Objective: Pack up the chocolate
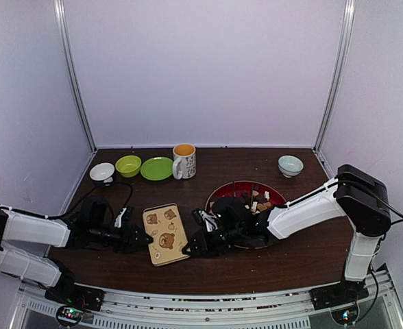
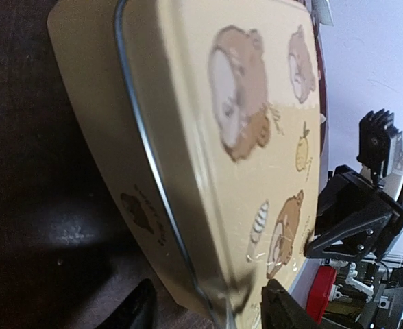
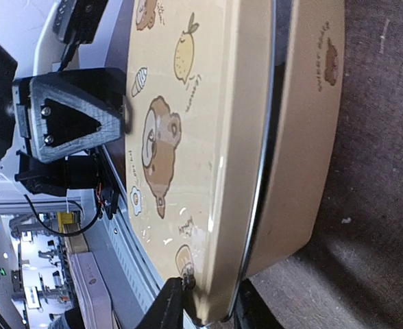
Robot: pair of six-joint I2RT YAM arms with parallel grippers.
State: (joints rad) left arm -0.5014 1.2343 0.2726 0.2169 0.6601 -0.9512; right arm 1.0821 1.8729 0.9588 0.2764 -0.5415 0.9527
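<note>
Two pairs of black jaws at one box. Left gripper (image 2: 210, 310): jaws apart, straddling the near corner of the cream-yellow rectangular tin (image 1: 165, 234) printed with brown bears and a lemon. One finger (image 2: 282, 312) over the lid's printed face, the other off the side wall with a strip of dark table showing between. Right gripper (image 3: 208, 310): jaws drawn close at the tin's opposite edge, silver lid rim pinched between them, one finger on the lid's top, the other below the rim against the base wall. Tin flat on the table between the two grippers, lid sitting on the base, long side running away from the arm bases. Each gripper seen across the lid from the other wrist camera.

Chocolate (image 1: 260, 201) — small dark brown, tan and white pieces — heaped in the round dark-red bowl (image 1: 237, 184), just right of the tin and partly hidden behind the right arm.

Farther back on the dark brown wooden table (image 1: 304, 236), in a row from the left: small white bowl (image 1: 102, 172), lime-green bowl (image 1: 128, 165), flat green plate (image 1: 157, 168), white patterned mug (image 1: 184, 162) with an orange inside. Pale blue bowl (image 1: 290, 165) well apart at the back right.
</note>
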